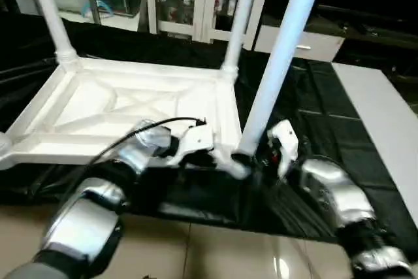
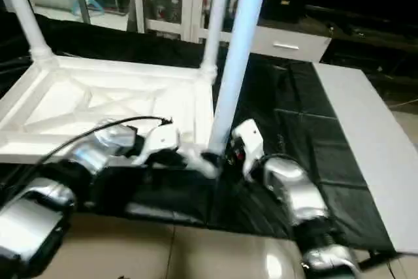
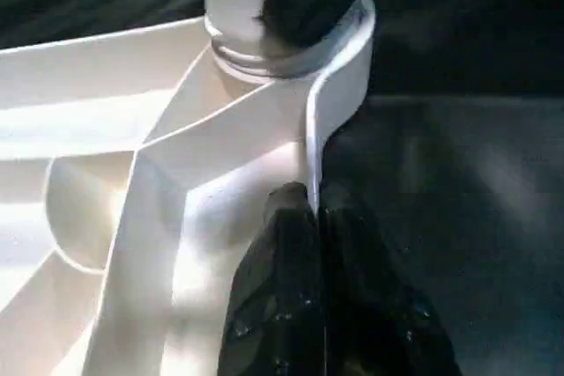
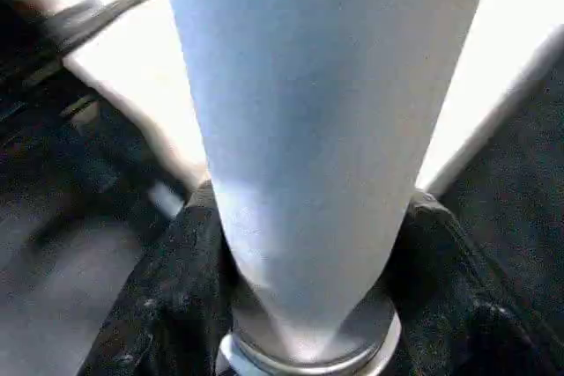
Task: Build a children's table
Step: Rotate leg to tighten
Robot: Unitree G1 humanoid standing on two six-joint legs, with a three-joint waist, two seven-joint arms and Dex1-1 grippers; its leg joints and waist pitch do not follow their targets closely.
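Right gripper is being clamped around third leg at lower centre; left gripper, clenched, is being pressed on tabletop. Two legs seated; fourth apparently outstanding.

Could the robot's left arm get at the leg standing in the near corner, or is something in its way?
Probably not easily: the right gripper is already clasped around that leg at its base, and the left gripper is shut on the tabletop rim beside it.

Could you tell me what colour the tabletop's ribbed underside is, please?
White; the tabletop shows best in the left eye view.
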